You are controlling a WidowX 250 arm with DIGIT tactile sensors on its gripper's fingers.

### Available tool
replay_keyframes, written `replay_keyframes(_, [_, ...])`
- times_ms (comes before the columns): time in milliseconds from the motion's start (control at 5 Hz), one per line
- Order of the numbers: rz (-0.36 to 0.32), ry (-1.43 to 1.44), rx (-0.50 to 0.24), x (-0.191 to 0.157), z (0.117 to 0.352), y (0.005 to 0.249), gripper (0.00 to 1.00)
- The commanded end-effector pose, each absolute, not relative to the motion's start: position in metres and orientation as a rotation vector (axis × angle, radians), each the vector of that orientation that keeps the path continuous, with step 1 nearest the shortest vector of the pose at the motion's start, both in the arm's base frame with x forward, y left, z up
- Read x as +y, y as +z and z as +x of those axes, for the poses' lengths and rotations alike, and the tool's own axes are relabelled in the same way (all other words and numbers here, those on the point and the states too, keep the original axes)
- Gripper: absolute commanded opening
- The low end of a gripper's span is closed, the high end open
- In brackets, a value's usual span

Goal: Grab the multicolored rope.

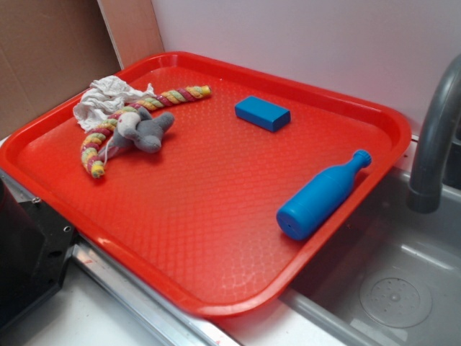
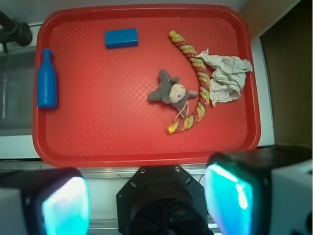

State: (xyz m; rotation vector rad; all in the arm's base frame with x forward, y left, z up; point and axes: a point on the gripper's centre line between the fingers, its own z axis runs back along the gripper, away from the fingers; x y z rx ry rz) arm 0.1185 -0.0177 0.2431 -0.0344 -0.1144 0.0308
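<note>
The multicolored rope (image 1: pixel 119 122) lies in a curve at the tray's far left corner, striped red, yellow, pink and green. In the wrist view the rope (image 2: pixel 201 78) arcs down the tray's right side. A grey plush mouse (image 2: pixel 171 91) rests against the inside of the curve, and a white rag (image 2: pixel 225 76) touches the outside. My gripper (image 2: pixel 146 198) hangs high above the tray's near edge, far from the rope. It is open, and its two fingers (image 2: pixel 58 203) stand wide apart with nothing between them. The exterior view does not show the gripper.
The red tray (image 1: pixel 216 216) also holds a blue block (image 1: pixel 262 113) and a blue bottle (image 1: pixel 320 196) lying on its side. A grey faucet (image 1: pixel 436 137) and a sink (image 1: pixel 389 288) sit to the right. The black robot base (image 1: pixel 29 252) is at the near left.
</note>
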Motion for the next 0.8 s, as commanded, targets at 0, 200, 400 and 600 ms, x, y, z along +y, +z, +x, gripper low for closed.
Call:
replay_keyframes(0, [-0.034,0.031,-0.114,-0.018,0.118,0.243,1.0])
replay_keyframes(200, [-0.033,0.282,-0.08,0.032,0.128,0.193,1.0])
replay_keyframes(400, [0.007,0.495,-0.067,0.085,0.12,0.144,1.0])
replay_keyframes(600, [0.018,0.585,-0.101,0.109,0.123,0.101,1.0])
